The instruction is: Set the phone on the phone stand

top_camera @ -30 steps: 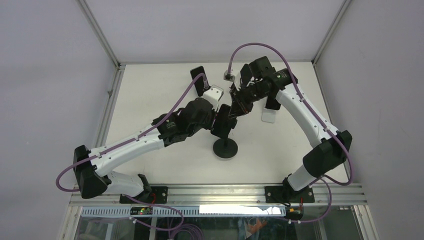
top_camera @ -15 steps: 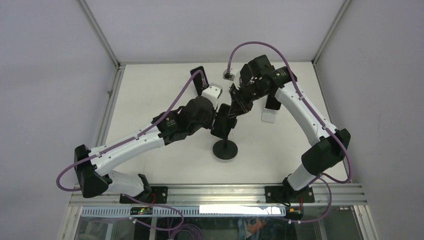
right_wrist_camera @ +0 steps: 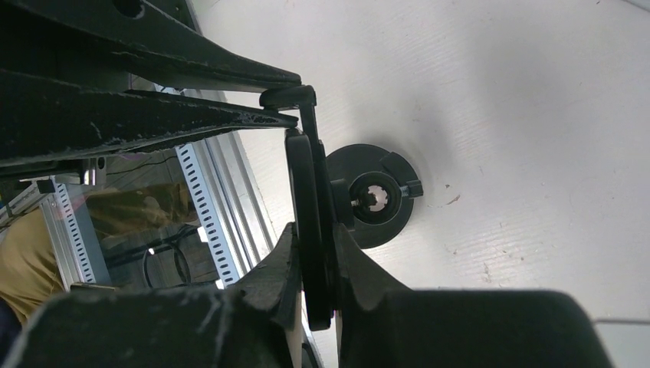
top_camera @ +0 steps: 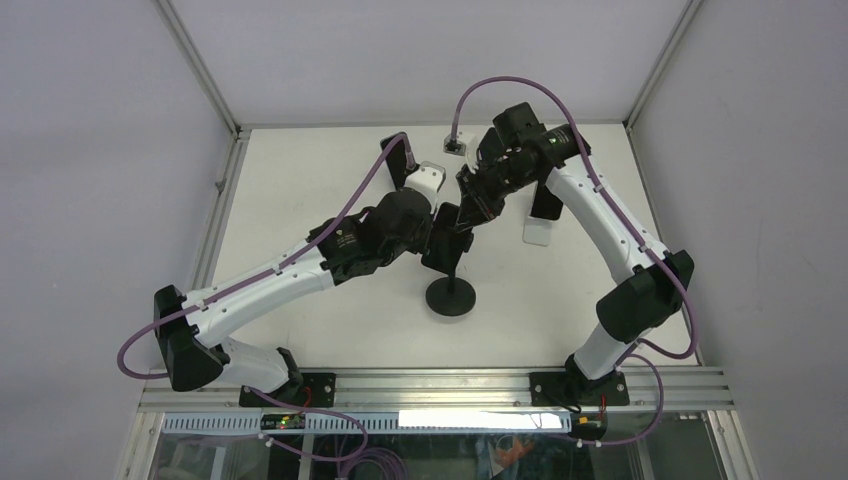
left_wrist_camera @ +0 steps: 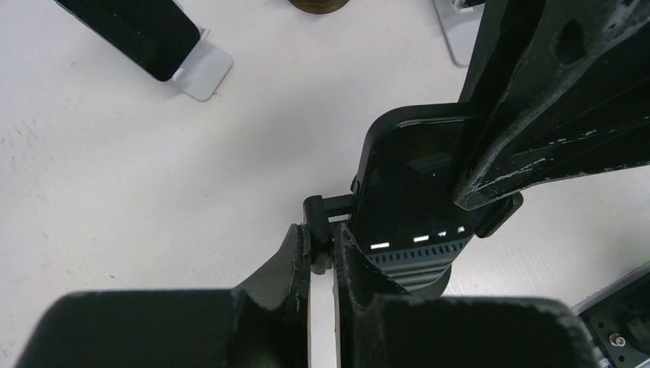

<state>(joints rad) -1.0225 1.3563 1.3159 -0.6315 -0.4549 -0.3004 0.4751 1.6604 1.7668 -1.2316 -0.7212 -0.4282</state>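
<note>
At the middle of the tabletop (top_camera: 300,190) | phone stand (top_camera: 450,297) upright on its round base | phone (left_wrist_camera: 406,192) upright against the stand's cradle, above the base | right claw (right_wrist_camera: 310,257) clamped on the phone's thin edge | left claw (left_wrist_camera: 323,238) pinched on the cradle's side arm

- A white table (top_camera: 300,200) is seen, bounded along its near edge by an aluminium rail (top_camera: 440,385).
- A spare dark handset (left_wrist_camera: 134,27) is propped, tilted, on a white holder (left_wrist_camera: 205,66) at the far left.
- Another dark slab (top_camera: 545,203) is set on a white base (top_camera: 537,236) at the far right.
- Plain grey walls (top_camera: 100,150) are seen around the table.
</note>
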